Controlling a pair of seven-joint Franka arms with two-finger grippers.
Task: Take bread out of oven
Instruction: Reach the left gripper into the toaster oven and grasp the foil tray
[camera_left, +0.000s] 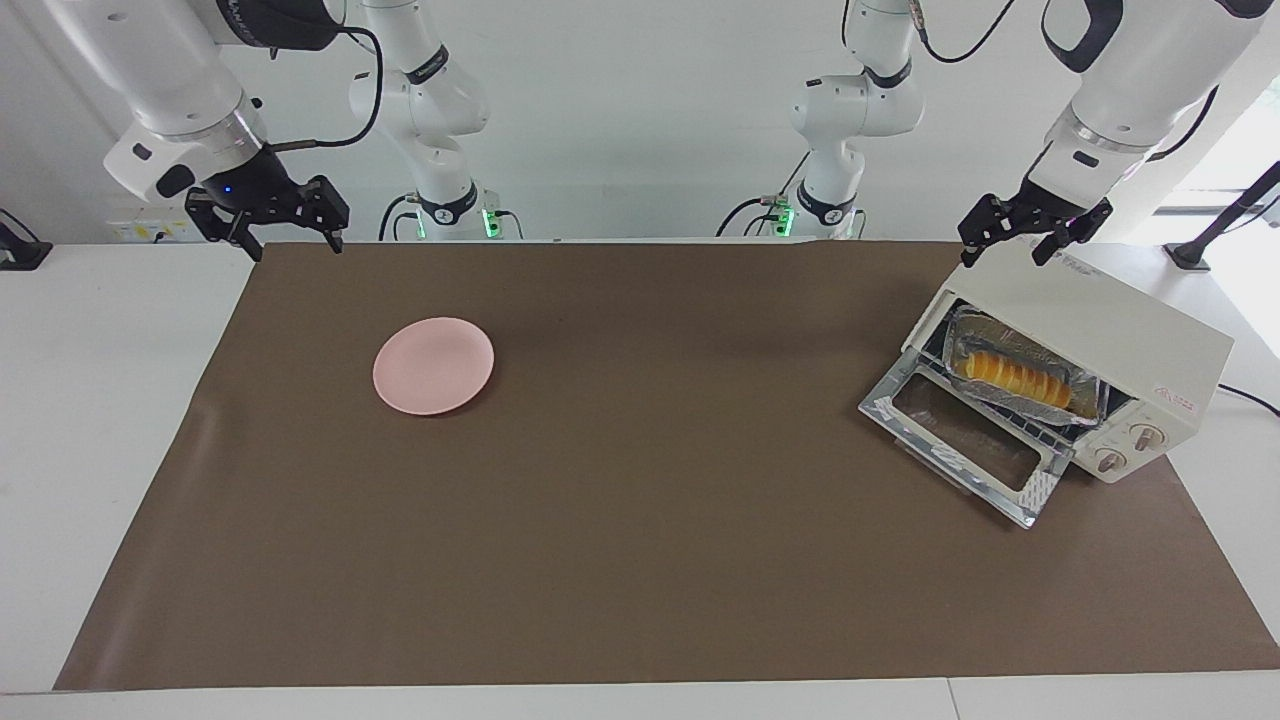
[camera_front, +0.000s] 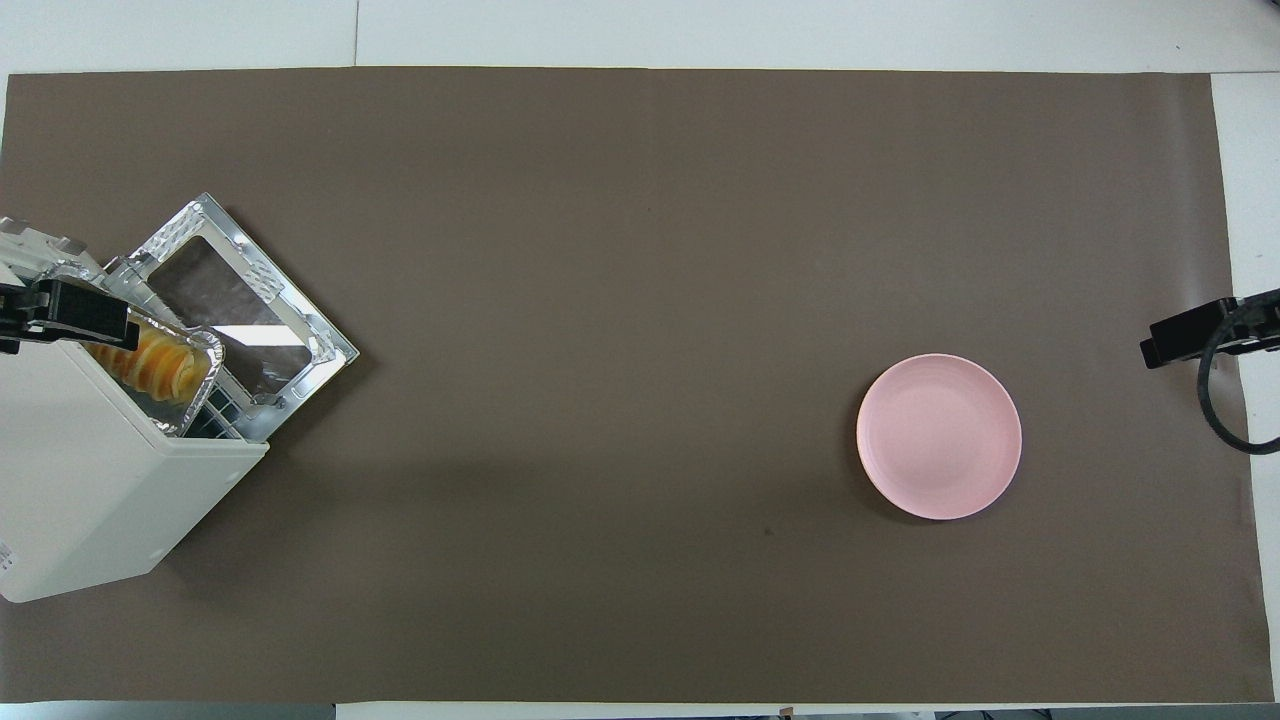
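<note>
Left gripper (camera_left: 1035, 228): raised over the top rear edge of the oven (camera_left: 1100, 330), fingers spread wide, holding nothing. Right gripper (camera_left: 268, 218): waiting above the mat's edge at the right arm's end of the table, fingers likewise wide apart and empty.

Below the left gripper: oven set at an angle at the left arm's end, door (camera_left: 965, 432) dropped fully open and lying nearly flat on the brown mat (camera_left: 640, 560). Inside, on the wire rack (camera_left: 1010, 415): a crinkled foil tray (camera_left: 1085, 395) with the bread (camera_left: 1012, 377) lying lengthwise in it, part of it visible past the oven's top from overhead.

Likely trouble from here:
- Clipping the oven's roof or the door frame on the way in, given the low opening and the gripper's present spot above the housing.
- Pinching the foil rim along with the roll, dragging the light tray out with it.
- Squashing a soft roll with too hard a squeeze, or dropping it onto the open door with too light a one.
- Shoving the unanchored oven across the mat.

Count: two grippers, one oven, one tray, one bread roll, one pink plate (camera_left: 434, 366) well apart toward the right arm's end, two knobs (camera_left: 1128, 447).
</note>
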